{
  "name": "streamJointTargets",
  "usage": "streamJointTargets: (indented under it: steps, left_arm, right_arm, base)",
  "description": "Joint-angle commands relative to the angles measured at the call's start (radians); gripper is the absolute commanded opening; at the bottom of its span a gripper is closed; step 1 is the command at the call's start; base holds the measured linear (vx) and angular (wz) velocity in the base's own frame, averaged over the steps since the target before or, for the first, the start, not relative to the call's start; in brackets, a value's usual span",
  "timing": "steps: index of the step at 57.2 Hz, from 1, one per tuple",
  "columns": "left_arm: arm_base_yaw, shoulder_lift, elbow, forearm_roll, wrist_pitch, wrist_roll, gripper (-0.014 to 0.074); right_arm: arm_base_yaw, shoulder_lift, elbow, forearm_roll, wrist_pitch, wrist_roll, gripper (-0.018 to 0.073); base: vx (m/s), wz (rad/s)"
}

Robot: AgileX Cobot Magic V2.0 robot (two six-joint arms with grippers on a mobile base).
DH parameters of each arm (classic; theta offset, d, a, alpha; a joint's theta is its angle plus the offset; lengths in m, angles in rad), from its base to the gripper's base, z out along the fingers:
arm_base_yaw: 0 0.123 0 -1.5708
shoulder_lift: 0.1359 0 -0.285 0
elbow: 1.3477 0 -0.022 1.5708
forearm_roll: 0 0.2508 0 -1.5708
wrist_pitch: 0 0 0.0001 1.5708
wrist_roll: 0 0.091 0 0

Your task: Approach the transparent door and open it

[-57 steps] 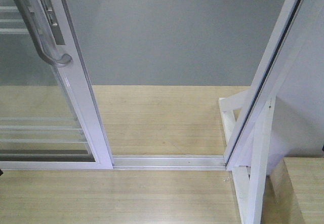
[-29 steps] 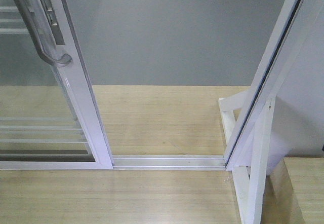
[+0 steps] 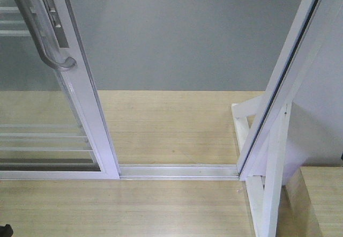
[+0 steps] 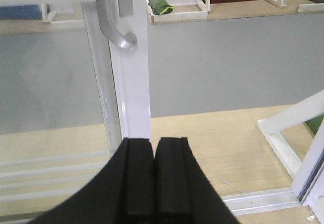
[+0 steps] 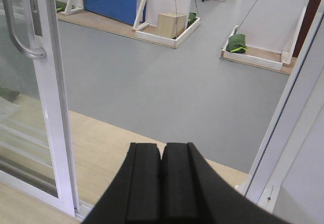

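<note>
Nothing in the doorway has shifted since half a second ago; only a small dark shape has crept into the near left corner of the front view. Nearest, the left gripper (image 4: 154,178) and right gripper (image 5: 162,183) both have their pads pressed together, holding nothing. Just beyond the left gripper stands the transparent door (image 3: 80,87), slid left, its handle (image 3: 45,38) up and apart. Farther right rises the white jamb post (image 3: 278,113).
</note>
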Motion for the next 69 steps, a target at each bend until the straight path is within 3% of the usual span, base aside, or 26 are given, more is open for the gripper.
streamJointTargets:
  steps: [1, 54, 62, 69]
  left_arm:
    - [-0.006, -0.015, -0.019, -0.021, -0.128, -0.008, 0.0]
    - [-0.006, -0.014, -0.017, -0.026, -0.153, -0.01, 0.0001]
    - [-0.006, -0.014, -0.017, -0.026, -0.153, -0.01, 0.0001]
    - [-0.006, -0.014, -0.017, -0.026, -0.153, -0.01, 0.0001]
  right_arm:
    - [-0.007, 0.011, -0.026, -0.013, -0.078, 0.001, -0.0001]
    - [-0.007, 0.011, -0.017, -0.013, -0.087, 0.001, -0.0001]
    - [-0.007, 0.011, 0.074, -0.016, -0.167, 0.001, -0.0001]
    - [-0.007, 0.011, 0.242, -0.004, -0.355, 0.003, -0.0001]
  base:
    - [0.0, 0.0]
    - [0.0, 0.0]
    - [0.0, 0.0]
    - [0.0, 0.0]
